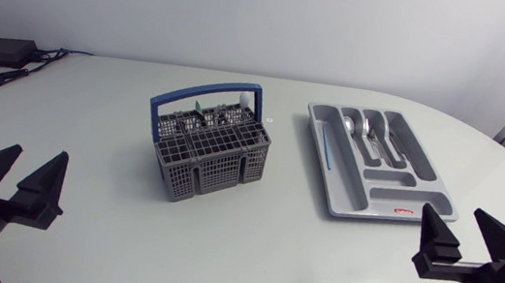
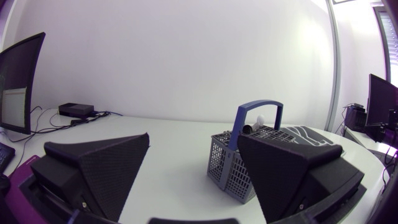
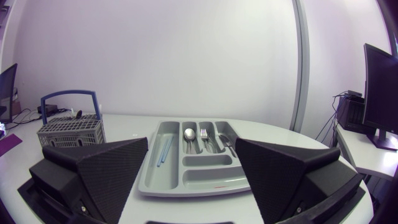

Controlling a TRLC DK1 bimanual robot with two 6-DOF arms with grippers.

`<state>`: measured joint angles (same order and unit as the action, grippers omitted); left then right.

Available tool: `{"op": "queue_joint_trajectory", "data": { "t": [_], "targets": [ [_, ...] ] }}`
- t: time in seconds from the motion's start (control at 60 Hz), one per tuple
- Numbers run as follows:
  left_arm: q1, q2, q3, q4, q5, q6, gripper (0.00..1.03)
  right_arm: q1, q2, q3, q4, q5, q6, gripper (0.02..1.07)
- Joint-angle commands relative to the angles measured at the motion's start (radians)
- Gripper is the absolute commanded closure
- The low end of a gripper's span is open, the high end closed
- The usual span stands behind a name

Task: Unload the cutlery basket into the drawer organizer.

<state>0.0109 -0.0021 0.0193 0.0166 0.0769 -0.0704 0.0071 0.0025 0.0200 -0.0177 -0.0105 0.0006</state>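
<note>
Status: grey plastic mesh cutlery basket (image 1: 209, 151) with a blue hoop handle is sitting upright on the white round-edged table (image 1: 248, 249), centre of the head view, slightly left. A white rounded piece (image 1: 270, 121) is poking out at its far right corner; the rest of the contents is too small to identify.

Grey moulded plastic drawer organizer (image 1: 420, 183) is lying flat at right of centre, well apart from the basket. Its upper compartments are holding a metal spoon (image 1: 349, 125) and metal forks (image 1: 368, 137); a thin blue stick (image 1: 324, 151) is lying in the long left slot.

Left gripper (image 1: 40, 155) is sitting at the lower left corner, jaws spread, nothing between them. The left wrist view is showing the same: left gripper (image 2: 193, 140) released, the basket (image 2: 224, 165) ahead of it, partly behind one finger.

Right gripper (image 1: 456, 215) is sitting at the lower right corner, jaws likewise spread and gripping nothing. The right wrist view is showing it (image 3: 191, 142) released, with the organizer (image 3: 193, 180) directly ahead between the fingers and the basket (image 3: 69, 130) further off to the side.
</note>
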Motion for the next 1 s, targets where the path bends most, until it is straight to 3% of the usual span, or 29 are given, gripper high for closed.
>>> {"op": "queue_joint_trajectory", "data": {
  "t": [0.0, 0.433, 0.633, 0.983],
  "targets": [
    [0.001, -0.009, -0.019, -0.001, -0.005, 0.001, 0.04, 0.013, -0.007, -0.020, 0.010, 0.000, 0.019, 0.06],
    [0.001, -0.013, -0.021, 0.011, -0.005, -0.005, 0.05, 0.016, -0.010, -0.020, 0.015, 0.001, 0.015, 0.06],
    [0.001, 0.008, 0.077, -0.037, -0.005, -0.003, 0.05, 0.037, 0.007, 0.066, 0.012, -0.002, -0.005, 0.06],
    [-0.017, 0.484, 0.380, -0.058, -0.025, -0.029, 0.05, 0.070, 0.468, 0.273, 0.140, 0.014, 0.029, 0.06]
  ]
}}
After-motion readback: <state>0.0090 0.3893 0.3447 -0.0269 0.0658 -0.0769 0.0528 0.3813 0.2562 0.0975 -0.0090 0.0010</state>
